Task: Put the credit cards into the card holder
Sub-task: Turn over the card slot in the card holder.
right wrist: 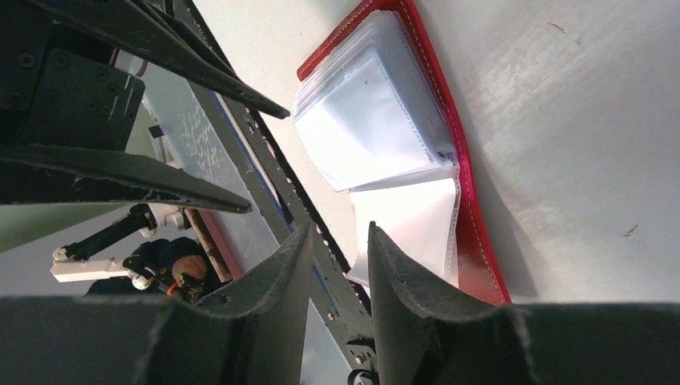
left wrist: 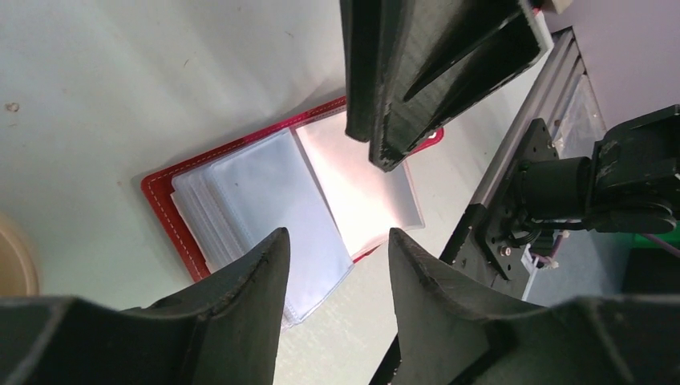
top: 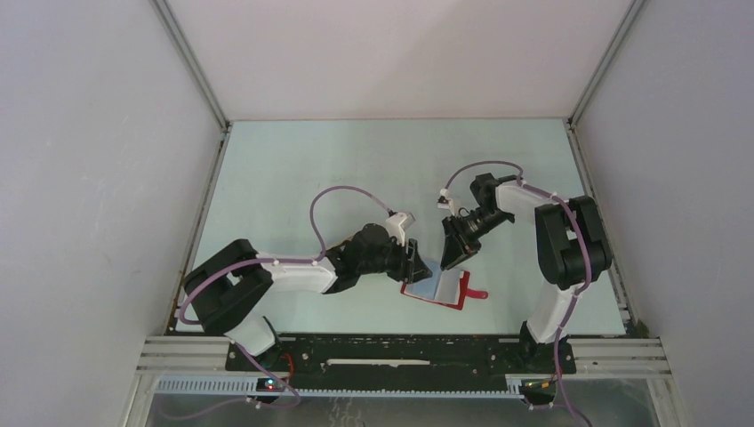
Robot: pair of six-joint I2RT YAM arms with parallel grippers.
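The red card holder (top: 437, 288) lies open on the table near its front edge, with its snap tab pointing right. Its grey-blue clear sleeves fan out in the left wrist view (left wrist: 248, 188) and in the right wrist view (right wrist: 377, 120). My left gripper (top: 420, 265) is open and empty, just above the holder's left edge; its jaws (left wrist: 338, 234) stand apart over the sleeves. My right gripper (top: 452, 256) hovers close above the holder's far side; its jaws (right wrist: 341, 228) stand a little apart with nothing between them. No credit cards show in any view.
The rim of a beige tray (left wrist: 12, 261) shows at the far left of the left wrist view. The black base rail (top: 400, 351) runs along the table's near edge, close to the holder. White walls enclose the pale green table (top: 311, 169).
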